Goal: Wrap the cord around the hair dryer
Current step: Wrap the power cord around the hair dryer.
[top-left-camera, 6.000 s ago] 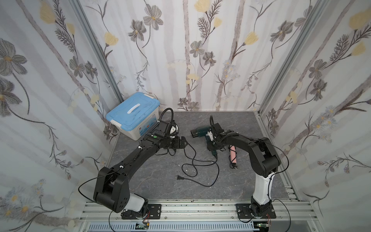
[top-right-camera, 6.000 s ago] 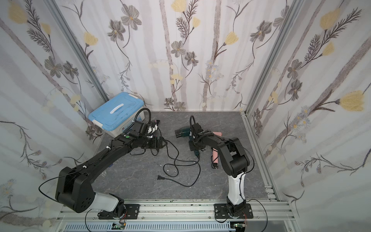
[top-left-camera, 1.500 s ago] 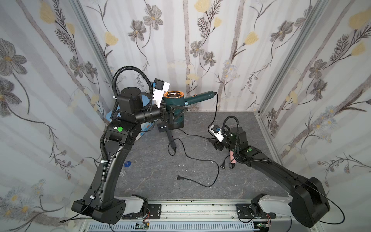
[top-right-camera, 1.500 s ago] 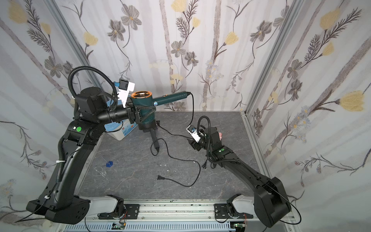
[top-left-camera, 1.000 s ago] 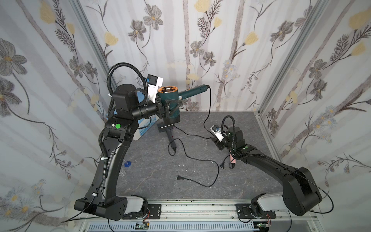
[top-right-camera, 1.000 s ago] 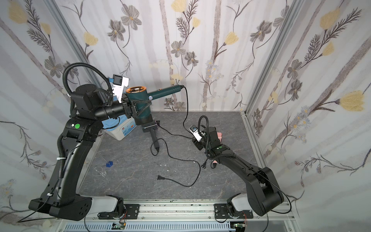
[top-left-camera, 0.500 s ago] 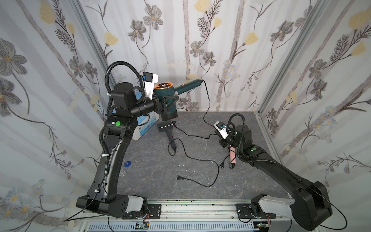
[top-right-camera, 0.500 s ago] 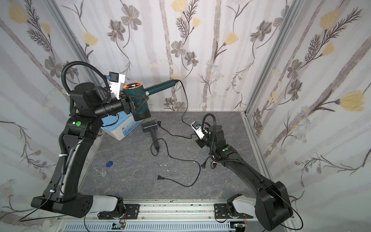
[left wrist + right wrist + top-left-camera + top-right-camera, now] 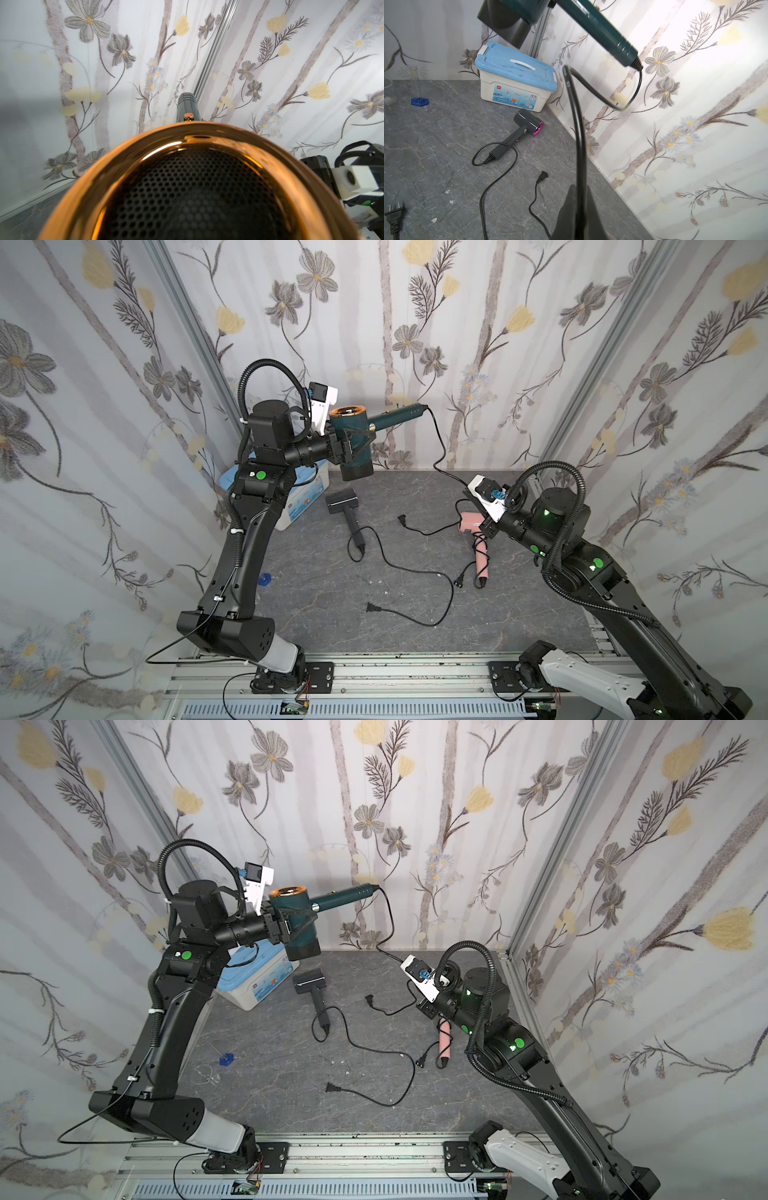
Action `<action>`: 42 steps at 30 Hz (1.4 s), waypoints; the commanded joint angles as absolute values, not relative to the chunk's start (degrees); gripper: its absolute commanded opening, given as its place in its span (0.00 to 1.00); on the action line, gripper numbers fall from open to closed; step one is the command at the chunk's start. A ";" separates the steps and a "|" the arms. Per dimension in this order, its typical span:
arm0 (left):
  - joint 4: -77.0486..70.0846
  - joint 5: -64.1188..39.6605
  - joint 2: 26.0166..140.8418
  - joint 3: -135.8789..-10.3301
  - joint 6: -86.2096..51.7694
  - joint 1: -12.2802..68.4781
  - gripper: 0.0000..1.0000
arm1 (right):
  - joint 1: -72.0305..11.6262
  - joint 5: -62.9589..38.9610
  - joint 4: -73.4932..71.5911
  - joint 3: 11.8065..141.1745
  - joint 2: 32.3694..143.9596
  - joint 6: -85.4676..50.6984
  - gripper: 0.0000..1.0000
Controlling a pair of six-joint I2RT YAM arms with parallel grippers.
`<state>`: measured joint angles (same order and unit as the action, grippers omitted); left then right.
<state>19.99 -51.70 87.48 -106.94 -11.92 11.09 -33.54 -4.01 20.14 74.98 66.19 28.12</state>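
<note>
Bright, even light; close-up hair dryer blurred, glinting.

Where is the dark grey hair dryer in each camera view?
Top view: dark grey hair dryer on the table beside the blue-lidded box.
Top view: same spot.
Left wrist: not in view.
Right wrist: on the table before that box.
Shared landmark: teal hair dryer, in all views.

On the table, the box sits back-left — one dryer just right of it, another dryer far right.
</note>
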 commanded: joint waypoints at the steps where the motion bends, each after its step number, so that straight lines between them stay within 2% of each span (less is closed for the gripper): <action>1: 16.37 -59.33 88.40 -105.30 -8.11 11.93 0.00 | -35.05 -0.85 27.65 81.20 68.40 31.82 0.00; 6: 16.36 -63.49 88.61 -99.67 -1.77 14.51 0.00 | -37.86 1.60 33.77 92.25 74.33 37.51 0.00; 13: 15.63 -71.97 86.29 -91.86 3.33 16.44 0.00 | -38.15 12.50 37.76 102.96 83.70 45.31 0.00; 19: 22.47 -71.83 82.51 -88.93 10.82 16.38 0.00 | -36.49 12.28 38.58 107.15 87.52 49.16 0.00; 24: 23.34 -77.20 80.85 -88.85 10.00 16.69 0.00 | -34.82 9.57 38.19 111.33 90.78 49.34 0.00; 27: 23.87 -79.62 80.49 -88.77 9.85 18.14 0.00 | -34.46 4.73 38.15 115.13 93.95 49.39 0.00; 32: 23.66 -82.39 80.33 -90.19 9.63 21.85 0.00 | -31.82 -9.30 38.14 118.44 97.80 48.02 0.00; 37: 21.63 -83.56 78.84 -92.64 9.10 22.41 0.00 | -23.09 -30.38 37.97 118.53 101.17 41.19 0.00; 42: 16.15 -84.02 79.53 -94.83 5.83 22.41 0.00 | -17.58 -45.11 37.73 116.39 104.25 36.04 0.00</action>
<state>21.96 -81.34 79.20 -93.60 6.92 22.46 -19.09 -30.81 38.85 117.27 102.96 40.53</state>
